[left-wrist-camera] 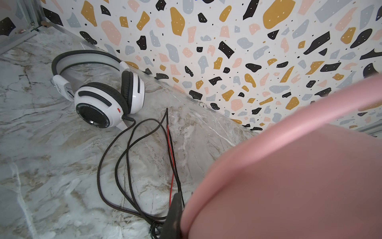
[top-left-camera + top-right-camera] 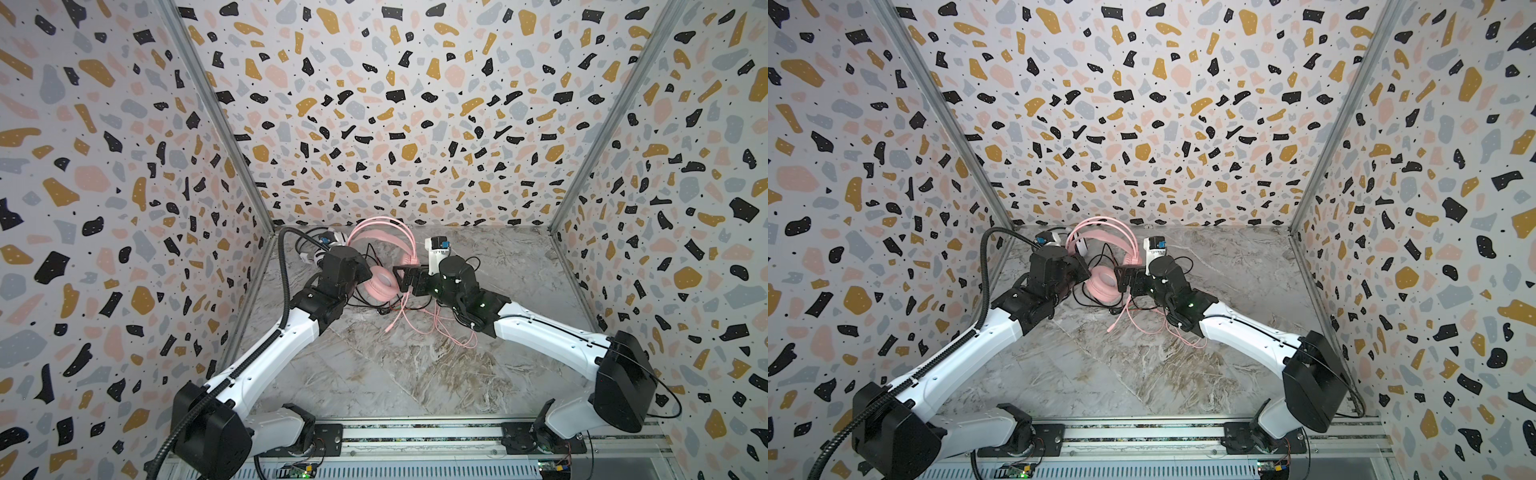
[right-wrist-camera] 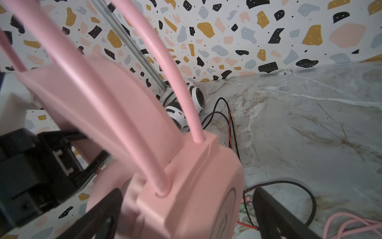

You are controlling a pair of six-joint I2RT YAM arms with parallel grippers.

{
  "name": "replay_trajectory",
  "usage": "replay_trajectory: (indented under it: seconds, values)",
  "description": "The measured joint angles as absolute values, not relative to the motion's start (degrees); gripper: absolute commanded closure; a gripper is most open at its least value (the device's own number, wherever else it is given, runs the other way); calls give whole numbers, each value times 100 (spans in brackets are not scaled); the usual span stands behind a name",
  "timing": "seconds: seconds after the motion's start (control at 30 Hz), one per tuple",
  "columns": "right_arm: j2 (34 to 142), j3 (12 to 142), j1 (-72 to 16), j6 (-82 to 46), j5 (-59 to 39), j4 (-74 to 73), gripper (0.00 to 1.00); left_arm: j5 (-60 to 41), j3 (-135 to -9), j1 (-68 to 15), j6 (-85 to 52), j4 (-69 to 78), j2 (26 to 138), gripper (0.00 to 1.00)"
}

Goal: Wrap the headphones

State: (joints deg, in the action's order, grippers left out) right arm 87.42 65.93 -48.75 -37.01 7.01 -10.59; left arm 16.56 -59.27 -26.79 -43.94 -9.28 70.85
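Table (image 2: 395,374) front free; cables (image 3: 289,182) clutter ctr, white headset (image 1: 103,97) blocks back-L

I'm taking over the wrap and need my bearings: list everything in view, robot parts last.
pink headset: 1, all pink, upright mid-table between both grippers
pink cable: 1, pink, loose tangle on the table near the right arm
white headset: 1, white with black stripes and headband, lying by the back wall, left corner
black cable: 1, black braided, looped on the table from the white headset
red wire: 1, thin, beside the black cable
table: 1, grey marble
walls: 3, terrazzo print, left, back, right
arms: 2, white and black, from the front edge
left gripper: 1, black, jaws shut beside a pink ear cup; grip hidden
right gripper: 1, black, jaws open astride the other cup
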Motion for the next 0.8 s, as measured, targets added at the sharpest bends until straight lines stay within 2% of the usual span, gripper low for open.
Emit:
replay_trajectory:
  seconds: [0.1, 0.3, 0.4, 0.43, 0.5, 0.6, 0.67, 0.77, 0.8]
  values:
    - [9032, 6810, -4991, -3813, 917, -1037, 10, 1653, -5927, -2679, -4423, -880, 7085, 100]
    - [9216, 6884, -5203, -3813, 1586, -816, 51, 1658, -5813, -2672, -4438, -860, 7004, 100]
    - [9216, 6884, -5214, -3651, 1848, -725, 66, 1592, -5575, -2674, -4438, -725, 6908, 100]
    - [9216, 6884, -5214, -3573, 1903, -674, 69, 1494, -5461, -2674, -4423, -648, 6875, 95]
    - [9216, 6884, -5214, -3326, 2010, -502, 74, 1164, -5277, -2676, -4316, -484, 6873, 78]
    - [9231, 6945, -5179, -2928, 2154, -141, 75, 454, -5186, -2679, -4018, -416, 7046, 51]
    - [9282, 7146, -5135, -2637, 2196, 193, 75, 99, -5148, -2676, -3833, -405, 7190, 40]
    - [9330, 7454, -4984, -2134, 2206, 768, 76, -145, -5124, -2665, -3350, -604, 7203, 14]
    - [9351, 7605, -4925, -1988, 2167, 1017, 76, -176, -5124, -2672, -3194, -692, 7170, 1]
